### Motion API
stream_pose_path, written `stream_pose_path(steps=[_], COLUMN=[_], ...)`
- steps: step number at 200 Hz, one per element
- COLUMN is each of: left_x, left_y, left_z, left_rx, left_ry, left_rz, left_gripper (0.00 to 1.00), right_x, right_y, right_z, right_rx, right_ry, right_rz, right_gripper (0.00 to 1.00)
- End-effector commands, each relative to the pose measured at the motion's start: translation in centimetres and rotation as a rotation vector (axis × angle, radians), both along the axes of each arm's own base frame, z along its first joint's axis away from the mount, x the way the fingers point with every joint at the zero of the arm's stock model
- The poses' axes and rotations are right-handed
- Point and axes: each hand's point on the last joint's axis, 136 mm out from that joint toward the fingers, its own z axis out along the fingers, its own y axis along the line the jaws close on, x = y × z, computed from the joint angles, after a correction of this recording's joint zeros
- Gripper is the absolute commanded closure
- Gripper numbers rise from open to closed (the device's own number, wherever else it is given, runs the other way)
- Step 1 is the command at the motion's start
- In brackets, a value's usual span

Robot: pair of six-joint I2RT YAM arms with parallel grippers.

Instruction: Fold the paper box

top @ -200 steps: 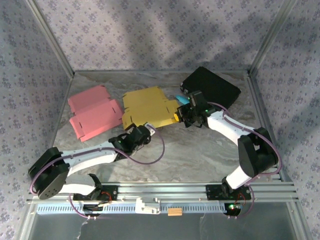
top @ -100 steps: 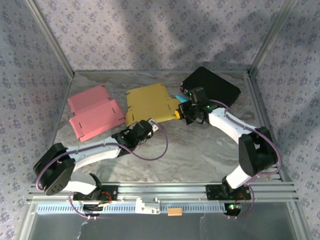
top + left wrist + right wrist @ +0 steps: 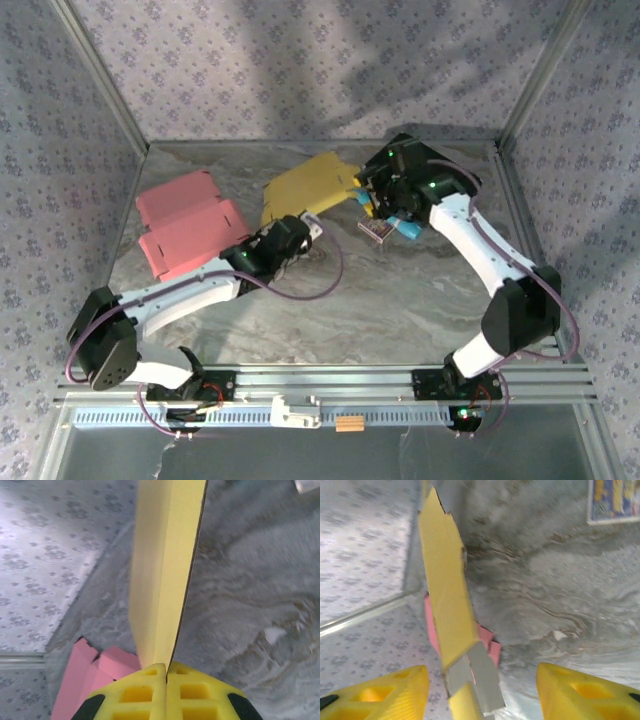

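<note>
The yellow paper box (image 3: 308, 187), not yet folded up, sits toward the back of the table (image 3: 400, 300), between the pink box (image 3: 190, 235) on the left and the right arm's wrist. Its long axis runs on a diagonal, from the near-left corner up to the far-right corner, and the sheet is tipped up instead of lying flat. The left gripper (image 3: 300, 232) is clenched on that near-left corner; in its wrist view the two yellow fingers meet tight on the sheet's edge, with the cardboard stretching straight away from them. The right gripper (image 3: 372, 190) hangs at the far-right end with its jaws spread wide, the sheet passing between them, nearer one finger; I cannot tell if it touches. A second ago the box was held up off the table nearer the middle, the right gripper pinched on its right edge and the left one open beside it. Since then the grip has changed hands, the box has swung toward the back right, and a small printed card (image 3: 376, 229) has come into sight below the right wrist.
</note>
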Motion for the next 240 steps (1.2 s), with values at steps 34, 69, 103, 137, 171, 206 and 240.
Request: stream_pose_path(steps=[34,69,103,137,171,206,240], left_x=[0.4,-1.8,-6.6,-8.8,-6.8,-4.4,-2.7], left_y=[1.0,0.4,-2.0,-1.1,0.4,0.0,-0.6], left_z=[8.5,11.4,12.9,11.2,9.2,6.3,4.5], left_rx=[-0.148,-0.275,-0.488,-0.476,-0.403,-0.272,-0.205], left_ry=[0.005,0.113,0.324,0.459,0.466,0.464,0.459], left_rz=[0.131,0.076,-0.126,-0.136,-0.056,-0.034,-0.017], left_gripper=[1.00,1.00,1.00,1.00,1.00,1.00,1.00], right_x=[-2.0,-2.6,-3.7,-4.8,-5.2,-5.7,-4.9], right_y=[-5.4,-7.9,-10.0,-10.5,-8.1,-3.6,1.2], right_z=[8.7,11.8,13.8,13.7,13.3,11.9,8.1], right_rx=[-0.192,-0.238,-0.294,-0.334,-0.294,-0.231,-0.118], right_ry=[-0.238,-0.341,-0.378,-0.337,-0.317,-0.265,-0.145], right_rz=[-0.078,-0.157,-0.194,-0.185,-0.142,-0.098,-0.050], right_gripper=[0.34,0.31,0.29,0.24,0.28,0.34,0.36])
